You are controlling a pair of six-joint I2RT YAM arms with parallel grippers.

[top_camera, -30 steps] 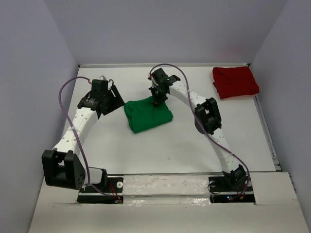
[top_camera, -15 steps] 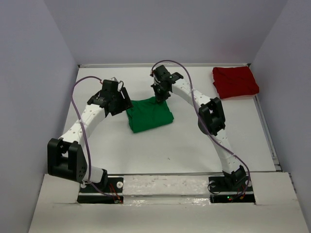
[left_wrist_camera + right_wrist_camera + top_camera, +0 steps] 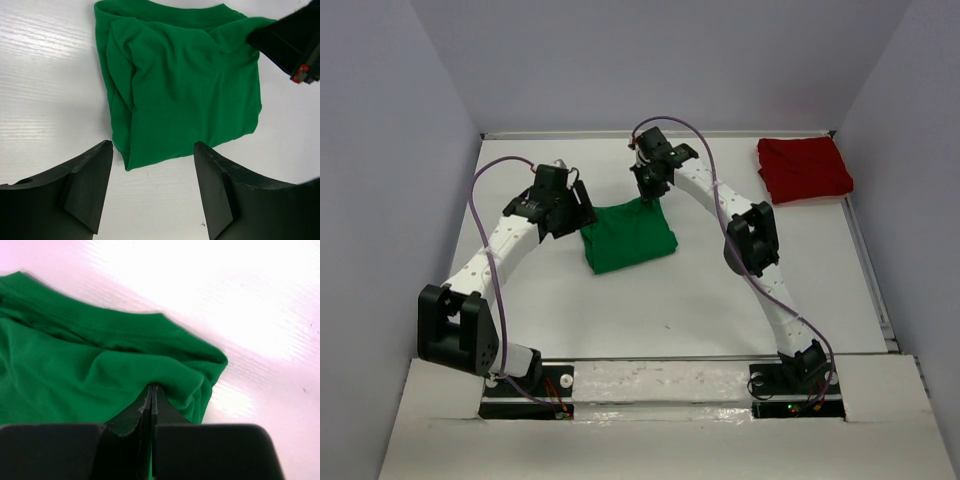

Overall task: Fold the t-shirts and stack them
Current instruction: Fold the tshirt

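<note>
White surface (image 3: 670,300), walled on three sides, two shirts on it, well apart. Green t-shirt (image 3: 627,240) lies mid-surface between the two arms, folded to a rumpled, near-square pad. It is slightly wider than deep, long axis roughly left-right, right end skewed a bit toward the far wall. Stacked layer edges run down its left side in the left wrist view (image 3: 185,85); a stitched edge runs along the far side in the right wrist view (image 3: 75,370). Can't tell which way the collar points. Red t-shirt (image 3: 804,168) sits flat in the far right corner, folded to a rectangle, long axis also roughly left-right, nothing touching it. Left pincer (image 3: 578,210) hangs over the green pad's left edge, fingers spread wide, straddling the near-left corner (image 3: 152,146), holding nothing. Right pincer (image 3: 650,198) points down at the pad's far right corner, fingers pressed together (image 3: 151,390), pinching a raised fold of green cloth there.
</note>
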